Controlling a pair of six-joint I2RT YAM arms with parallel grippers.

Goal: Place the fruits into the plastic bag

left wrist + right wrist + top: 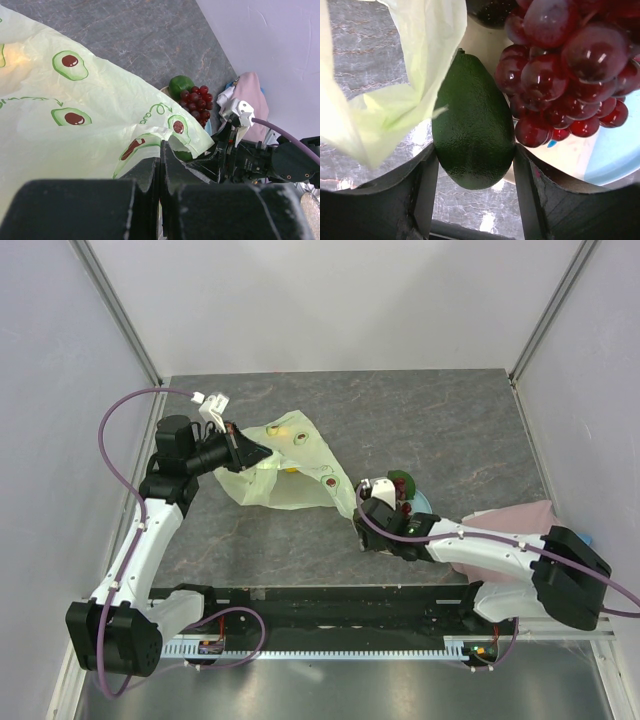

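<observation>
Pinching the plastic bag (285, 475), the left end effector (160, 167) is pressed together; the right end effector (475, 162) clasps an avocado (472, 125).

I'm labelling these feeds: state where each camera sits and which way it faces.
Top external: fixed above and behind the robot, looking down on the table; the left arm and right arm show whole, left gripper clamping the plastic bag, right gripper at the plate.
Left wrist: looks past its shut fingers over the plastic bag toward the grapes and the right arm.
Right wrist: looks down between its own fingers, which flank the avocado.
Shared: both wrist views show plastic bag and grapes.
</observation>
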